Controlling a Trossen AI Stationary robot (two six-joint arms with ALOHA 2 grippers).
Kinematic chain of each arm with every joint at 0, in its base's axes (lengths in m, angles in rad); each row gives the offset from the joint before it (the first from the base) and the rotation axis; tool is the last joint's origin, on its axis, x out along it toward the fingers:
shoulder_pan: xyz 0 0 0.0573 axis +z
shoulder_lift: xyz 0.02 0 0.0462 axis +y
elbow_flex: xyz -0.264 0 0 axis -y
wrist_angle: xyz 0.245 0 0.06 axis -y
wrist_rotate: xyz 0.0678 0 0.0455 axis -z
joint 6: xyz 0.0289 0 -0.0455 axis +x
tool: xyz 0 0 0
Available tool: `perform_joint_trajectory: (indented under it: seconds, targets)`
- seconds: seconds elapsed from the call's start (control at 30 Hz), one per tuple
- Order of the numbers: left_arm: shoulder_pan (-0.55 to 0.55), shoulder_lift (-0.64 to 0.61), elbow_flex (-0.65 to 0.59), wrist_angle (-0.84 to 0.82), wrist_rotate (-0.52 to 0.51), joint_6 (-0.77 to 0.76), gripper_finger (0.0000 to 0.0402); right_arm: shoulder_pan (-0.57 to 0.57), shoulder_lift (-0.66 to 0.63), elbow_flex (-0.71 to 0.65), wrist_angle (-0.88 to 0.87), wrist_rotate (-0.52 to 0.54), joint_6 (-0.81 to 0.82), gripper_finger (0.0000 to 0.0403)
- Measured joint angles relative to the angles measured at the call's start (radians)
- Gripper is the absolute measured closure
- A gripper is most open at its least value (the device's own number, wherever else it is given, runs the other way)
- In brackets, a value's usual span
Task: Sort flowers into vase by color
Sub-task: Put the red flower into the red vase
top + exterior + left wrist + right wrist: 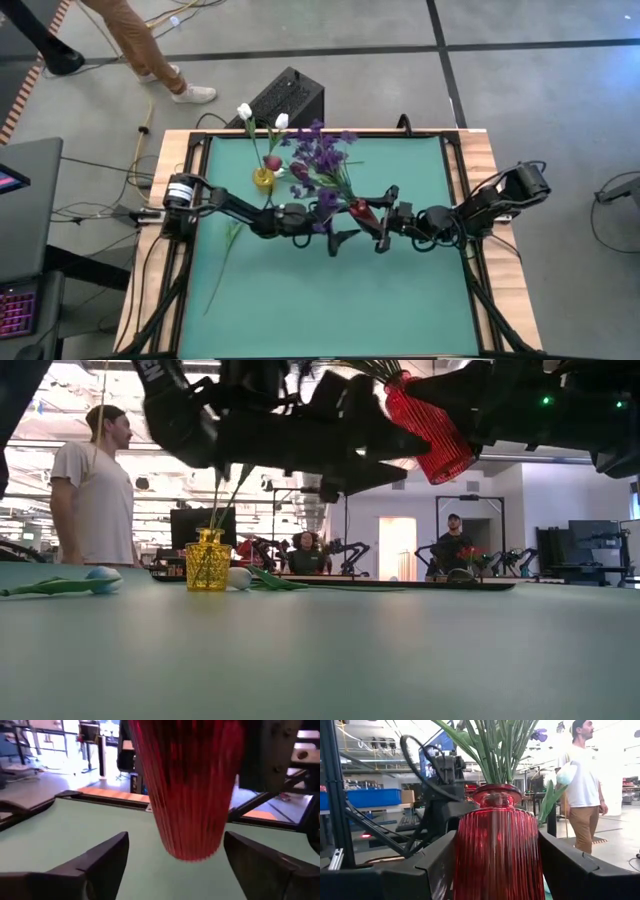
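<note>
the red vase (497, 851) looks like translucent ribbed glass, glossy, with fine vertical flutes catching the light. the yellow vase (208, 560) left of centre in the low view is also clear, shiny and patterned like cut glass. the bench (330, 300) has a smooth matt green top and a pale wood edge. the fingers (102, 860) are dark matt plastic with flat, smooth faces. the flowers (322, 160) look like cloth petals on thin plastic stems, dull in finish. the floor (540, 90) is grey, smooth concrete.
</note>
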Motion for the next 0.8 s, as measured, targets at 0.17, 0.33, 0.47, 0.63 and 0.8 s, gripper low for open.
perform_joint_trajectory:
  seconds: [0.17, 0.33, 0.47, 0.63, 0.8]
  targets:
    - [0.013, 0.0, 0.08, -0.111, 0.024, -0.018, 0.0055, 0.0, 0.0, 0.0, 0.0, -0.019, 0.007, 0.0127]
    - [0.016, 0.0, 0.114, -0.119, 0.082, 0.026, 0.0047, 0.0, 0.0, 0.0, 0.0, -0.021, 0.008, 0.0127]
    - [0.011, 0.0, 0.121, -0.118, 0.1, 0.043, 0.0047, 0.0, 0.0, 0.0, 0.001, -0.022, 0.008, 0.0127]
    - [0.013, 0.0, 0.121, -0.084, 0.086, 0.063, 0.0047, 0.0, 0.0, 0.0, 0.001, -0.022, 0.008, 0.0127]
    - [0.004, 0.0, 0.12, -0.057, 0.081, 0.096, 0.0065, 0.0, 0.0, 0.001, 0.002, -0.026, 0.009, 0.0127]
